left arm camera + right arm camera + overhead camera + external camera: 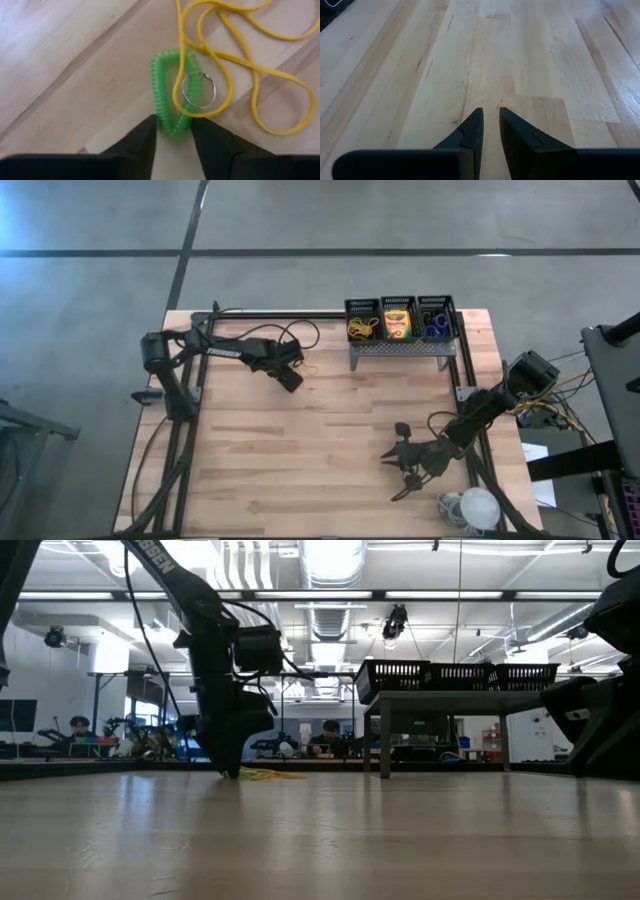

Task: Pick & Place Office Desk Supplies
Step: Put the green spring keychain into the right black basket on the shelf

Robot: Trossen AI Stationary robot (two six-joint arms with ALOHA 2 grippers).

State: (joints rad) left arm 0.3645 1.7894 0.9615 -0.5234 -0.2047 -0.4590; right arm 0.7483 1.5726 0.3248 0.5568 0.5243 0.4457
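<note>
A green coil ring (165, 90) lies on the table with a small metal ring (198, 90) and loose yellow rubber bands (250, 65) across it. My left gripper (173, 132) points down at the table (292, 380), closing on the coil's near end. The bands also show beside it in the low view (262, 774). Three black mesh bins stand on the grey stand (400, 350): one with rubber bands (362, 328), one with a crayon box (397, 326), one with rings (436, 328). My right gripper (491, 117) hovers shut over bare wood (400, 460). My left gripper is closing on the green coil ring at its near end (172, 125) between the two fingers, coming from above and pointing down. The coil lies flat on the table, with the yellow rubber band and the metal ring resting over its far part.
The grey perforated stand with the bins sits at the table's far right. A white round object (478, 505) and cables lie at the near right corner. Black frame rails (190, 410) run along the table's left and right sides. Bare wood (320, 440) spreads between the arms.
</note>
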